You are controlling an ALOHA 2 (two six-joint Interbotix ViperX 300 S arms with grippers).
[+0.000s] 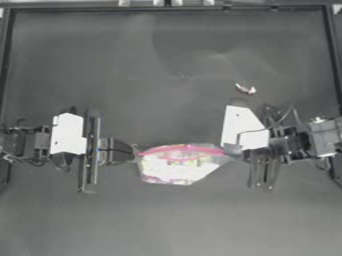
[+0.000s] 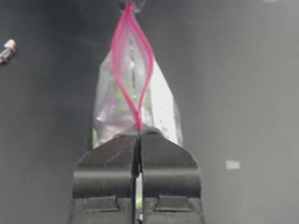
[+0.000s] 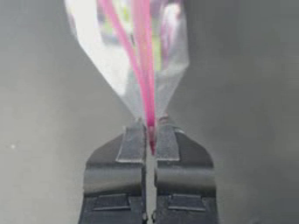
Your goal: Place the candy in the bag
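— What have you got in your two hands?

— Your left hand (image 2: pixel 138 139) is clamped tight on one end of the bag (image 1: pixel 179 163), right on the pink strip at its mouth. Your right hand (image 3: pixel 151 133) is pinched just as tight on the other end of that same strip. Nothing shows between either pair of jaws but the plastic.

— And how does the bag sit between them?

— It is stretched across the middle of the surface (image 1: pixel 167 220), with your left hand (image 1: pixel 131 152) at one corner and your right hand (image 1: pixel 239 150) at the other. The two sides of the pink strip bow apart in the middle, so the mouth gapes a little. Below the strip the clear plastic shows pale and multicoloured.

— Where is the candy?

— The candy (image 1: pixel 246 89) lies farther back on the surface, beyond your right hand and well apart from the bag. Your left wrist camera catches it too (image 2: pixel 8 49), off to one side of the bag. Neither hand is touching it.
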